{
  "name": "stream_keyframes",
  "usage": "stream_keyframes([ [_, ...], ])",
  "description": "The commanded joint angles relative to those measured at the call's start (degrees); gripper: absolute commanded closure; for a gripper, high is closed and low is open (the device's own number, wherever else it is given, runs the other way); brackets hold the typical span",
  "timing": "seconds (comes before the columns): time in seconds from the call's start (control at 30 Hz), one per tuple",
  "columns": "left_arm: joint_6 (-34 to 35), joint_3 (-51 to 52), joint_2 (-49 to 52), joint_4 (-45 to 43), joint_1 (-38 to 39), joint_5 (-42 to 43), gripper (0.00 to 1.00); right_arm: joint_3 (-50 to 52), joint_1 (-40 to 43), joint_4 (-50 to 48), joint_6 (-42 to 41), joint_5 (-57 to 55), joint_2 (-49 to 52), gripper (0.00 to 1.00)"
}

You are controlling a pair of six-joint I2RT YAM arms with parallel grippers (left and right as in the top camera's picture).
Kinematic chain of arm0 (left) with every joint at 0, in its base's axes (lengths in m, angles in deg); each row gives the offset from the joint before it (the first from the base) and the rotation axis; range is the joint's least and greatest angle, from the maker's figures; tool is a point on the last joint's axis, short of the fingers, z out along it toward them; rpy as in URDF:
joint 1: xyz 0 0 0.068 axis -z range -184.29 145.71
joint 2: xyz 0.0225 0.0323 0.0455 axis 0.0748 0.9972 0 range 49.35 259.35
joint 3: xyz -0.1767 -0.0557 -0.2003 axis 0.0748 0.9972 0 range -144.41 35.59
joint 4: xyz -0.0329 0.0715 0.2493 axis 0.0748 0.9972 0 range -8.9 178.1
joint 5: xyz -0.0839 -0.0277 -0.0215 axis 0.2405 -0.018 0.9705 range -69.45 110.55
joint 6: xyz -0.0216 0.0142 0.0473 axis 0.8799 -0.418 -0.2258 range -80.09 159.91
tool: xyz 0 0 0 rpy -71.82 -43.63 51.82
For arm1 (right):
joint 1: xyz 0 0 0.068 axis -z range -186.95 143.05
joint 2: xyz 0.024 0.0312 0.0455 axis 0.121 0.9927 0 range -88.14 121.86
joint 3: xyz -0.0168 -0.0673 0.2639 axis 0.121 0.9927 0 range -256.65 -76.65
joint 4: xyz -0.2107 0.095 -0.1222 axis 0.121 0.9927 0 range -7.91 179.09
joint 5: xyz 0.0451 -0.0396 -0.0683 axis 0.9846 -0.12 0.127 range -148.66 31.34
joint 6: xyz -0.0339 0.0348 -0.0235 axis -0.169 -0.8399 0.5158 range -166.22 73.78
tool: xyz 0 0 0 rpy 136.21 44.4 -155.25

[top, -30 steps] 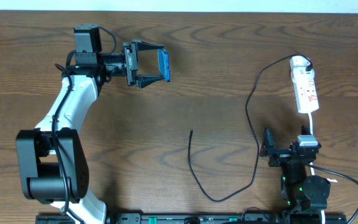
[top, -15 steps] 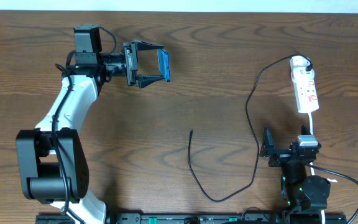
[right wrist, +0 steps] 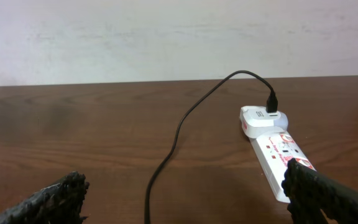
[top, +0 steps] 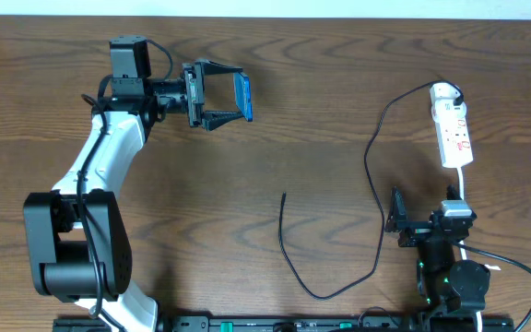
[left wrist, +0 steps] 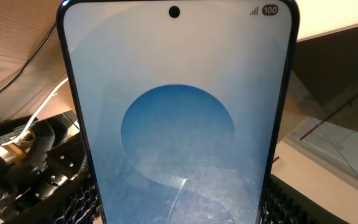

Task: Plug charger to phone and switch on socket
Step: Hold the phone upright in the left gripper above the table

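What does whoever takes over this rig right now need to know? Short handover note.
Left gripper: shut on the phone, held on edge above the back middle of the table, screen lit.
Right gripper: open, empty, near the front right.
Charger: cable lies loose, free tip mid-table, other end plugged in at the far end of the socket.
Done: phone grasped.
Left: grasp the cable tip, plug it into the phone, switch on the socket. Switch position unreadable.

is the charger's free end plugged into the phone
No, the charger tip lies loose on the table, far from the phone held in the left gripper.
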Motion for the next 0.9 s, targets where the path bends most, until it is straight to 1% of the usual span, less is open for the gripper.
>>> stream_keyframes([
  [0.0, -2.3, -0.3, -1.7, -0.4, -0.2, 2.0, 0.92, 0.2, -0.4, 0.0, -0.5, -0.2, -0.2, 0.01],
  [0.87, -3.2, -0.3, -1.7, -0.5, -0.2, 0.7, 0.93, 0.2, -0.4, 0.1, -0.5, -0.2, -0.2, 0.01],
])
